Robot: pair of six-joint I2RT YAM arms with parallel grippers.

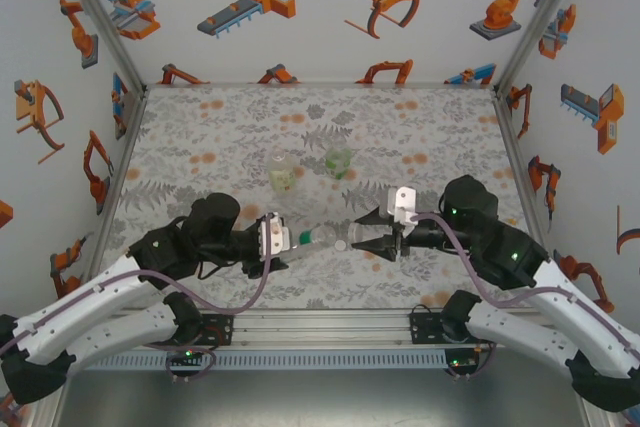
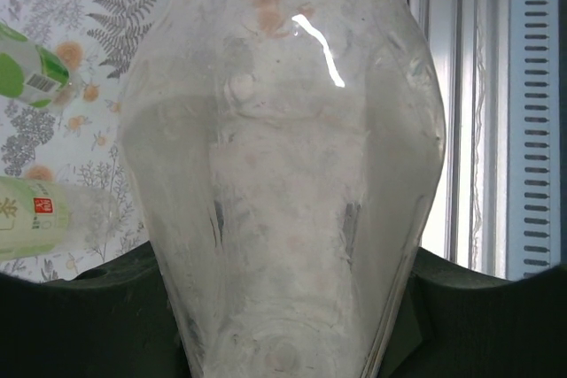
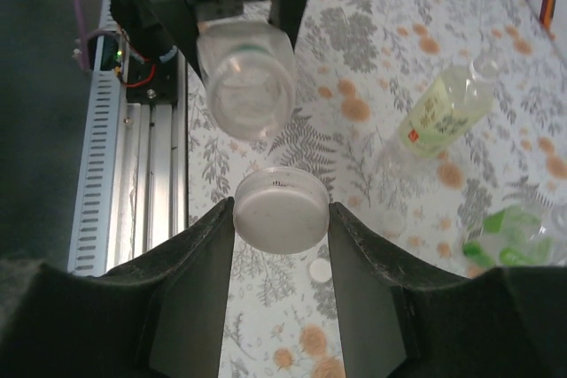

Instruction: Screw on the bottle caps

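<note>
Looking from above, your left end effector clamps the colourless bottle at centre frame; your right end effector pinches a white cap beside its mouth. Left wrist: bottle wedged between fingers. Right wrist: cap short of open neck, spare cap loose lower centre. Capping looks barely begun.

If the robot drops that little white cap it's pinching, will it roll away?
Maybe a little. The white cap is round, so landing on its rim it could roll, but it's squat and would probably flop flat, like the other cap on the mat. It looks like thin plastic, so likely very light.
</note>
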